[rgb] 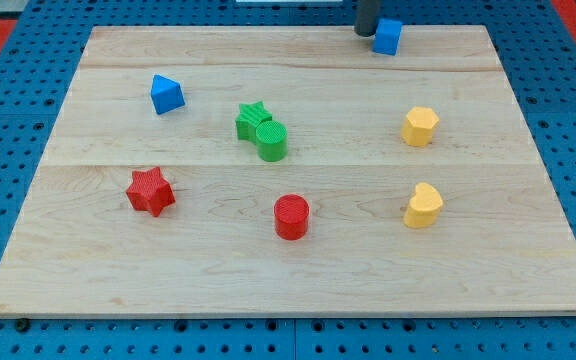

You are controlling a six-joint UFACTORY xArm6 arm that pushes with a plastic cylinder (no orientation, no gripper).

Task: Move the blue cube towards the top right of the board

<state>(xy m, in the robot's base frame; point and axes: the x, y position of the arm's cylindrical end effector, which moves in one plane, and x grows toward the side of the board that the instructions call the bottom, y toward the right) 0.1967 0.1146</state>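
The blue cube sits at the view's top edge of the wooden board, right of centre. My rod comes down from the view's top, and my tip rests on the board just left of the blue cube, touching it or nearly so.
A blue triangular block lies at upper left. A green star touches a green cylinder near the middle. A red star and a red cylinder lie lower down. A yellow hexagon and a yellow heart-like block lie at the right.
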